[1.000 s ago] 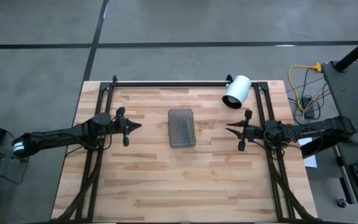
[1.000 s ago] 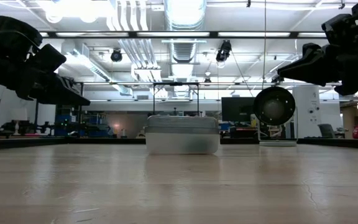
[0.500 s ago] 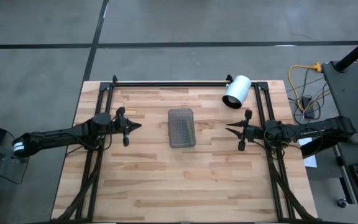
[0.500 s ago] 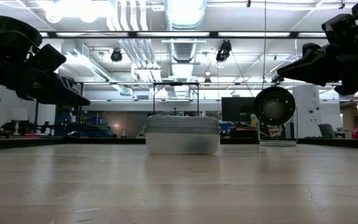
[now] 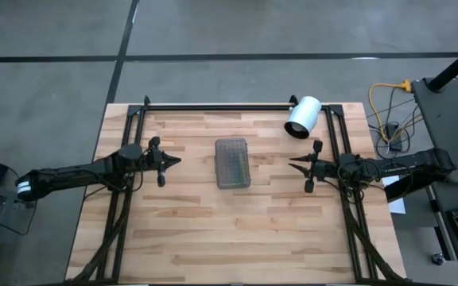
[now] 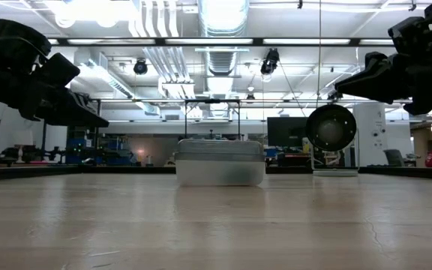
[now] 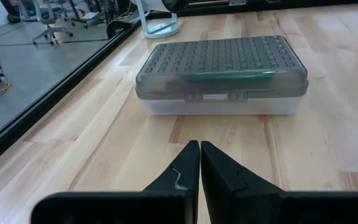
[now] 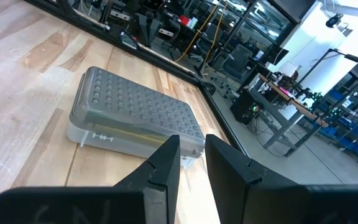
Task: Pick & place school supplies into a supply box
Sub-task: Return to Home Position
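High view: the small rectangular supply box with the grey ribbed lid (image 5: 232, 163) is lying closed in the middle of the pale wooden counter (image 5: 213, 238), and the two hands are hovering on either side, well apart from it. The left hand (image 5: 173, 161) is showing its fingers pressed together, gripping nothing. The right hand (image 5: 294, 165) is showing a narrow gap between its fingers and is also empty.

I'm judging the risks small. An arm swinging wide on its way home could be clipping the box or the white lamp standing near the far right corner. A latch not fully seated could be letting the lid spring open.

Counting now: one box, one lamp, two hands, and no loose school supplies on the counter. Through the lid a green streak (image 7: 229, 77) is showing, but the supplies inside cannot be counted.
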